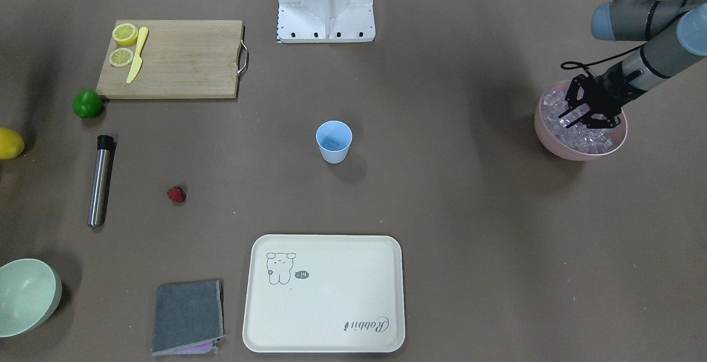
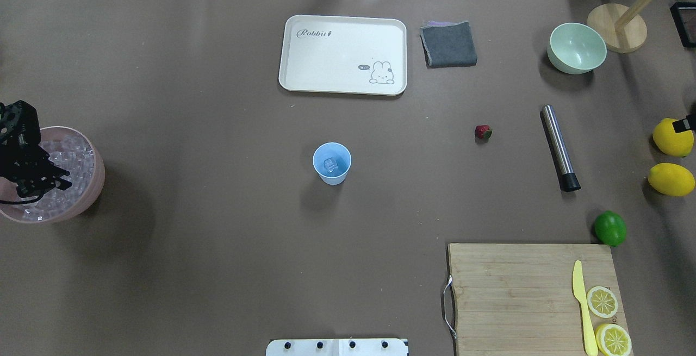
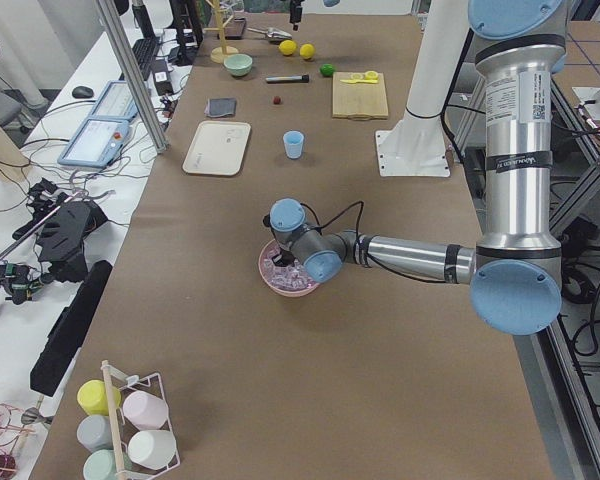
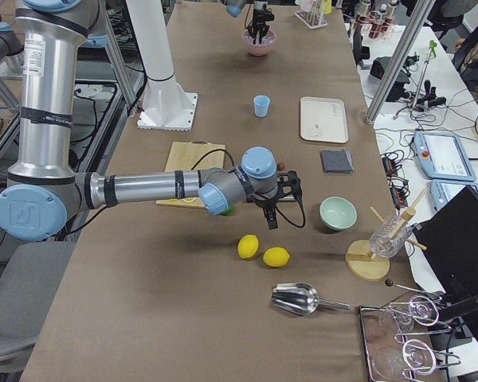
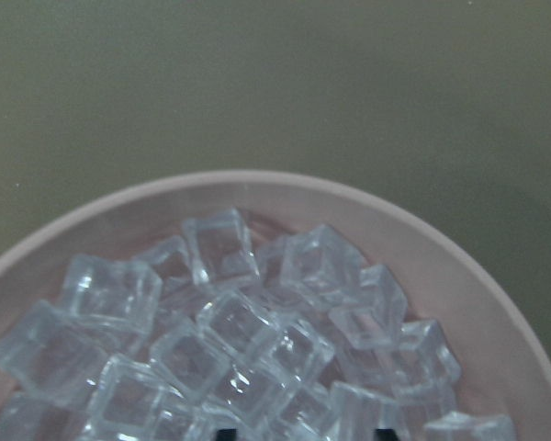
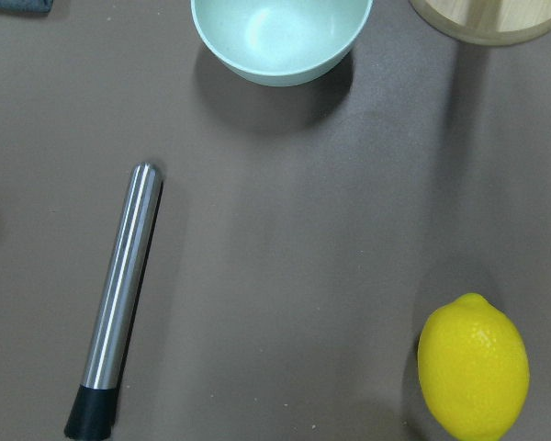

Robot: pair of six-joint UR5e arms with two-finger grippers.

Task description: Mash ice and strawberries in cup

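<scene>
Glassy lilac ice [image 5: 230, 340] heaps in the round pink bowl [image 1: 558, 150] under the left claw [image 1: 564, 121], fingers closing. The tapered blue plastic cup [image 2: 333, 178], central on the bench [image 2: 217, 127], holds one cube. Right claw [image 4: 271, 219]: open, empty.

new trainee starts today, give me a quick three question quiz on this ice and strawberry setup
1. True or false: the cup holds ice.
2. The left gripper hangs over: A the pink bowl, B the cup, C neither.
3. Which whole fruit lies nearest the cutting board?
Key: 1 true; 2 A; 3 the lime.
</scene>
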